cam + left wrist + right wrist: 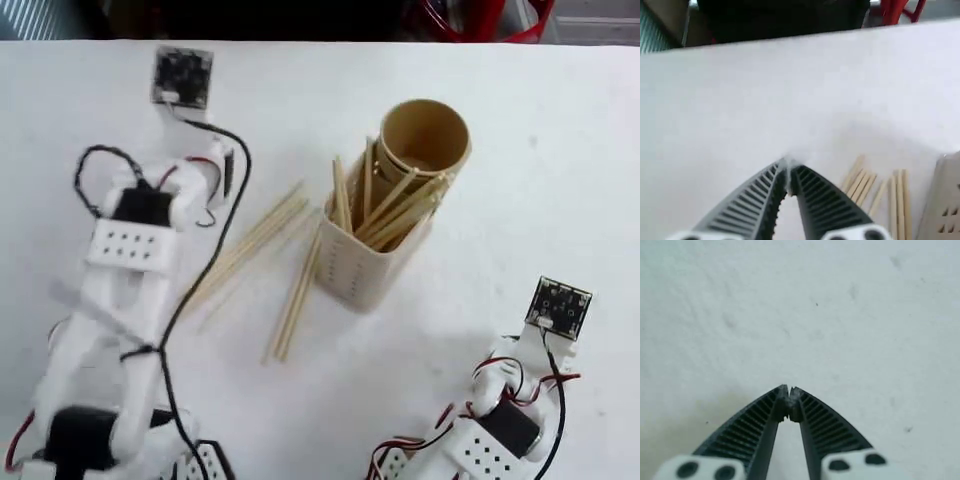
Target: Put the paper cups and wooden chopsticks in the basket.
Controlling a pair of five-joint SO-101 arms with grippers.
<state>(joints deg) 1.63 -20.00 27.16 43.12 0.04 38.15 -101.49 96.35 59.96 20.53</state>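
Observation:
A cream perforated basket (352,265) stands mid-table. A tan paper cup (425,140) leans in it with its mouth showing, and several wooden chopsticks (400,208) lie across its top. More loose chopsticks (250,240) fan out on the table beside the basket, with another bunch (295,300) against its wall. My left gripper (788,170) is shut with nothing in it, just above the table, with chopstick ends (860,181) and a basket corner (942,210) close by. My right gripper (789,396) is shut and holds nothing, low over bare white table.
The left arm (135,225) stretches along the table's left side, its black cable (215,215) looping near the loose chopsticks. The right arm (505,425) sits at the near right corner. Red chair legs (480,20) stand beyond the far edge.

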